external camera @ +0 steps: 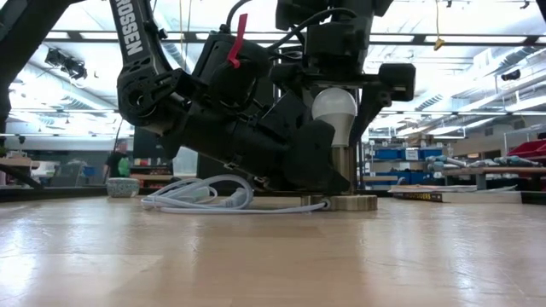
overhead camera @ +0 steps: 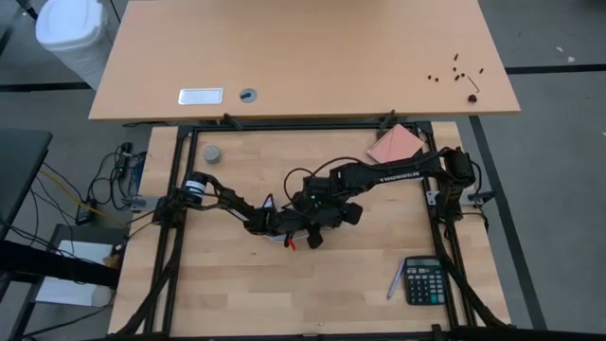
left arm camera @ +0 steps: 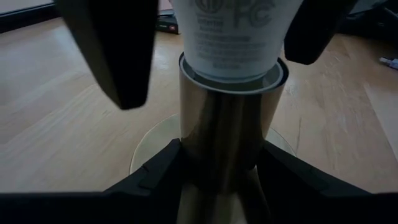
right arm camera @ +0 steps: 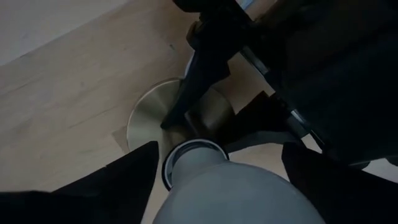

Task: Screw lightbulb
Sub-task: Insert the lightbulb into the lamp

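Low view: white lightbulb upright in socket

white letters "rossen" run down an arm; an "fc" mark shows on the lightbulb, finer print unreadable.

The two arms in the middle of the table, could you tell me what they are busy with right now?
They are fitting the lightbulb into a brass socket that stands upright on a round base. The left gripper clasps the socket's barrel low down and steadies it. The right gripper comes from above, its fingers at either side of the bulb's white body. The bulb's neck already sits in the socket's mouth; how far it is screwed in cannot be seen. A white cable lies coiled beside the base.
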